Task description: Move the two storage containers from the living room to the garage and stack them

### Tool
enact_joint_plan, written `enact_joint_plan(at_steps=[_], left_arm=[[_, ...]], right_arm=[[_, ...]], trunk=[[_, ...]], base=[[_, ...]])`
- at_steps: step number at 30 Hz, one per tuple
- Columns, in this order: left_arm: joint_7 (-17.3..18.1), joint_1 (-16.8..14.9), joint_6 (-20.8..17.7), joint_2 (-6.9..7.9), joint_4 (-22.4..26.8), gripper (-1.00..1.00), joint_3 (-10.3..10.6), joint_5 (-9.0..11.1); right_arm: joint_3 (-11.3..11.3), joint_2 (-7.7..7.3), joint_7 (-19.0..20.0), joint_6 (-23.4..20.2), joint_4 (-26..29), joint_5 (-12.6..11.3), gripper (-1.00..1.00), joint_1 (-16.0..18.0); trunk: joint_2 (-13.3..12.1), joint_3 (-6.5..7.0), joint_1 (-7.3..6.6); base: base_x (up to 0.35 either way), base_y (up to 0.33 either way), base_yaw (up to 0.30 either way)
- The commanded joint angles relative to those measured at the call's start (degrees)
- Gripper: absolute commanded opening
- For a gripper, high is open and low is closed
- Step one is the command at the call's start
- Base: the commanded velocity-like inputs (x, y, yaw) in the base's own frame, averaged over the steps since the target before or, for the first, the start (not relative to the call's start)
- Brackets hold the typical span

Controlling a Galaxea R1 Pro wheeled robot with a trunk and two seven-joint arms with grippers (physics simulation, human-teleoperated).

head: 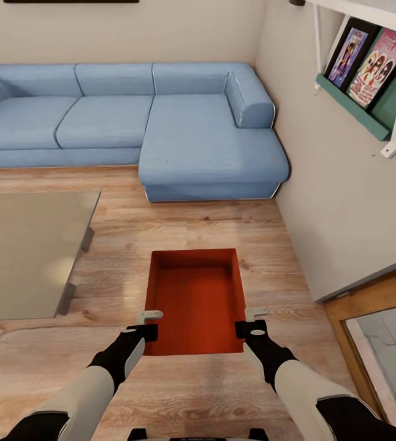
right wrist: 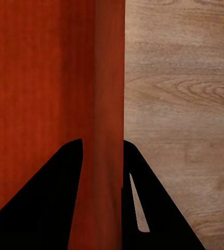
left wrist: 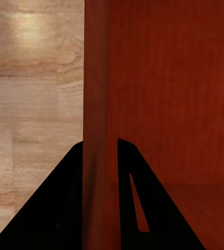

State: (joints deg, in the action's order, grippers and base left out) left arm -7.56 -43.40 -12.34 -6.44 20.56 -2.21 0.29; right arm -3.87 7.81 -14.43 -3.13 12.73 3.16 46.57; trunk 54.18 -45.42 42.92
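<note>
Evidently your left gripper (head: 149, 324) was clamped on the storage container's (head: 197, 300) left wall, one finger (left wrist: 54, 208) outside and one inside. Your right gripper (head: 251, 321) pinched the opposite wall the same way, with its fingers (right wrist: 44, 203) straddling the rim. Between them the container sat over the wood-plank floor (head: 179, 226), near the blue sofa (head: 204, 131) and right of the glass table (head: 26, 251).

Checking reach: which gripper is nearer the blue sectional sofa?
Neither clearly. Left gripper and right gripper clamp opposite side walls of the red-orange rectangular container, level with each other; the blue sectional sofa lies ahead.
</note>
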Motion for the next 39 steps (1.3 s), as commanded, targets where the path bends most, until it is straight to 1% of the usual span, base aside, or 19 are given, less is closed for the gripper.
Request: enact_joint_plan(at_steps=[1,13,39], left_arm=[[-0.26,-0.02,-0.32,0.03,1.06,-1.00,0.36,0.06],[-0.26,-0.02,-0.32,0.03,1.06,-1.00,0.36,0.06],[-0.26,-0.02,-0.32,0.03,1.08,-1.00,0.36,0.06]], right_arm=[[-1.58,-0.61,-0.16,-0.30,-0.25,-0.87,-1.00,0.00],[-1.46,-0.61,-0.25,-0.21,-0.17,-1.03,-1.00,0.01],[-1.41,-0.60,-0.31,-0.21,-0.17,-1.40,-1.00,0.01]], trunk=[[-0.38,0.14,-0.22],[-5.20,2.36,-2.86],[-15.62,9.27,-8.57]], base=[[0.000,0.000,0.000],[0.000,0.000,0.000],[0.000,0.000,0.000]])
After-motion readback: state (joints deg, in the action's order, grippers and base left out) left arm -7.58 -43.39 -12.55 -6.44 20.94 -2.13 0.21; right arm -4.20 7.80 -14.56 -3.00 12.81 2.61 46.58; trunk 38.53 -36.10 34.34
